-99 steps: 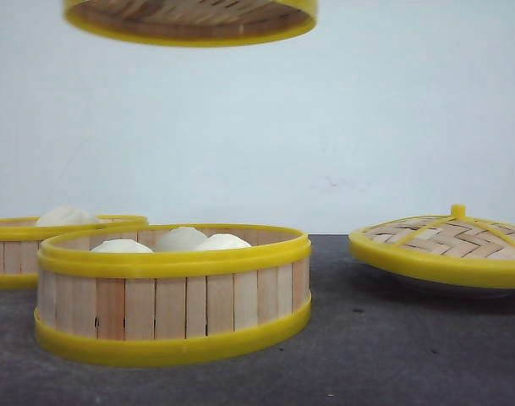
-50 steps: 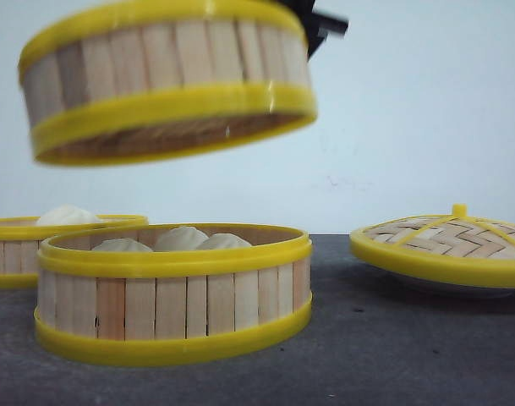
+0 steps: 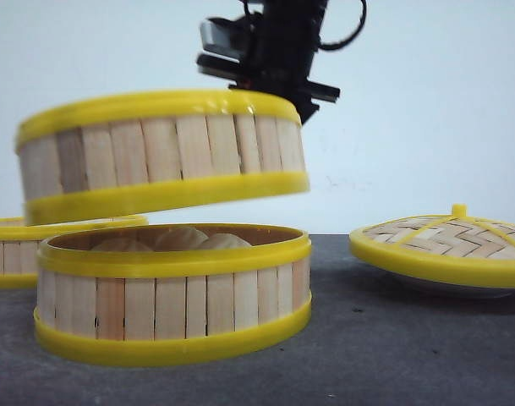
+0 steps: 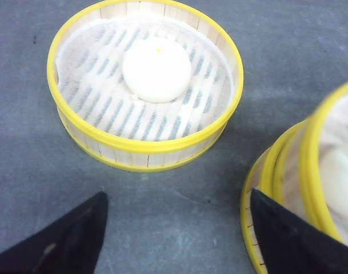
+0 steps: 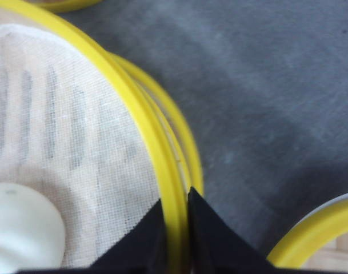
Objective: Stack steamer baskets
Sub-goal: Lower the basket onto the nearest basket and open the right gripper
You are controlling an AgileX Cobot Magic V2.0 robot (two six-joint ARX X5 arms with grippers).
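Landmark: the near steamer basket [image 3: 172,292] stands on the table [image 3: 392,355] with white buns inside.
Carried basket: a second steamer basket [image 3: 160,152] hangs just above the landmark, apart from it, tilted, and offset a little to the left.
Right gripper [image 5: 175,228]: jaws clamped on the carried basket's yellow rim, one inside and one outside.
Left gripper [image 4: 174,228]: jaws apart, holding nothing, poised above the table between the landmark and the third basket.
Third basket [image 4: 145,85]: behind and left of the landmark, one bun in it.
Lid [image 3: 447,245]: well right of the landmark, untouched.
Step advice: level the carried basket, centre it over the landmark's rim, lower slowly, and release only once seated all round.
Change: half a second ago the carried basket hung higher and tilted more; now it is lower and more level.
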